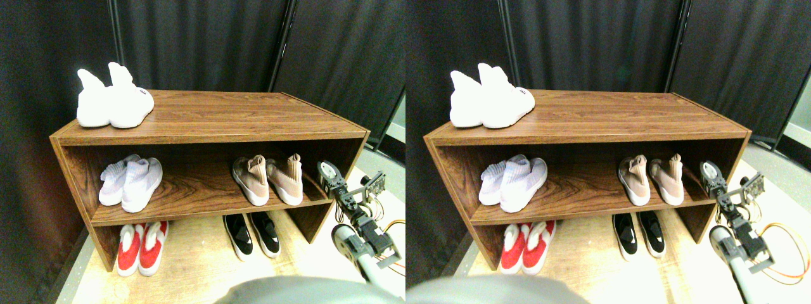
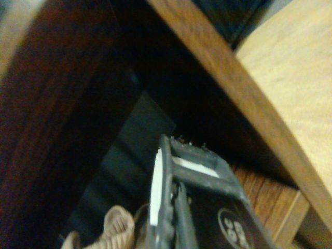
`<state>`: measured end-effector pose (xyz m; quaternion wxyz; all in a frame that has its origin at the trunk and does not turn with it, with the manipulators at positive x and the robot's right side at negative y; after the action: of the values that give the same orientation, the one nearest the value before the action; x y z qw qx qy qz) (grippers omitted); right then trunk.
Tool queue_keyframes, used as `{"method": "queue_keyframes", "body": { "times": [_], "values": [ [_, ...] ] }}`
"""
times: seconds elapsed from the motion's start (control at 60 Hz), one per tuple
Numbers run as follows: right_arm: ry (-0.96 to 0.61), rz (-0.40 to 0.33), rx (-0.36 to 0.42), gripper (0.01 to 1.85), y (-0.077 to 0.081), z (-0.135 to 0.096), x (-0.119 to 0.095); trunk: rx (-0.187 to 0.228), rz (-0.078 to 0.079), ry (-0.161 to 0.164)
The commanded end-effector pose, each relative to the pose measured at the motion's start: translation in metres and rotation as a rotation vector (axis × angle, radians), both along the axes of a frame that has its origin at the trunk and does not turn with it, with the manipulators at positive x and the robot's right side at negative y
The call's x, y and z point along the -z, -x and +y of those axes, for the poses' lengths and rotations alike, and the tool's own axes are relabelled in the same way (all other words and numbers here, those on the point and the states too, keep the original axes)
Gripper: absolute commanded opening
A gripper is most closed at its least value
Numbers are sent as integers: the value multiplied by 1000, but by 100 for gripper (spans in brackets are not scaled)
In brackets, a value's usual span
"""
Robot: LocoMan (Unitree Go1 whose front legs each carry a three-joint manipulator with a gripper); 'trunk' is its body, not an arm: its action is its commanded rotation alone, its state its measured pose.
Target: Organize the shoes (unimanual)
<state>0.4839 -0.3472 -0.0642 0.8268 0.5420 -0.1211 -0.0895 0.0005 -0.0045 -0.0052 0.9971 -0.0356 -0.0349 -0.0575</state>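
Note:
The beige-tan shoes (image 1: 269, 180) stand side by side on the right of the wooden rack's middle shelf (image 1: 190, 202), heels toward me. Below them on the floor, under the shelf, the black shoes (image 1: 253, 234) with white soles lie as a pair. My right gripper (image 1: 328, 174) is raised at the shelf's right end, just right of the beige pair and close to the rack's side wall (image 1: 355, 158). In the wrist view a knit beige cuff (image 2: 118, 228) shows beside the dark jaw frame, with the rack's dark inside ahead.
A white high-cuff pair (image 1: 114, 101) sits on the rack's top (image 1: 241, 114) at the left. A pale pair (image 1: 130, 182) is on the middle shelf's left, a red-and-white pair (image 1: 142, 247) on the floor below. Black curtains (image 1: 203, 44) hang behind.

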Motion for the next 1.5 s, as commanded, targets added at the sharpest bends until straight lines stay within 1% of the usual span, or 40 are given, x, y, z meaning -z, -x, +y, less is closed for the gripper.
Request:
{"method": "queue_keyframes", "body": {
  "times": [0.017, 0.133, 0.217, 0.317, 0.383, 0.55, 0.667, 0.733, 0.817, 0.867, 1.017, 1.2, 1.333, 1.367, 1.4, 1.5],
  "values": [
    [0, -4, 21, 6, -7, 4, 0, -2, -6, 31],
    [-9, 6, 33, 6, -13, 7, 4, -6, -4, 35],
    [-28, 7, 33, 6, -14, 11, 5, -12, -3, 41],
    [-60, 23, 17, 6, -15, 17, 6, -19, 0, 49],
    [-61, 32, -28, 6, -16, 22, 8, -29, 2, 57],
    [-33, 43, -47, 6, -18, 32, 10, -46, 7, 75],
    [-45, 47, -51, 6, -18, 39, 11, -58, 10, 85],
    [-53, 60, -80, 6, -19, 42, 13, -60, 12, 88],
    [-69, 66, -80, 6, -21, 45, 14, -63, 13, 91],
    [-86, 75, -94, 6, -21, 48, 15, -64, 13, 93],
    [-69, 77, -90, 6, -22, 54, 17, -71, 15, 97],
    [-108, 89, -81, 6, -20, 62, 16, -82, 16, 104],
    [-111, 101, -121, 6, -22, 63, 17, -85, 17, 105],
    [-110, 99, -122, 6, -22, 64, 17, -85, 17, 105],
    [-117, 99, -106, 6, -23, 65, 17, -88, 18, 106],
    [-117, 105, -106, 6, -23, 66, 18, -88, 18, 106]
  ]
}}
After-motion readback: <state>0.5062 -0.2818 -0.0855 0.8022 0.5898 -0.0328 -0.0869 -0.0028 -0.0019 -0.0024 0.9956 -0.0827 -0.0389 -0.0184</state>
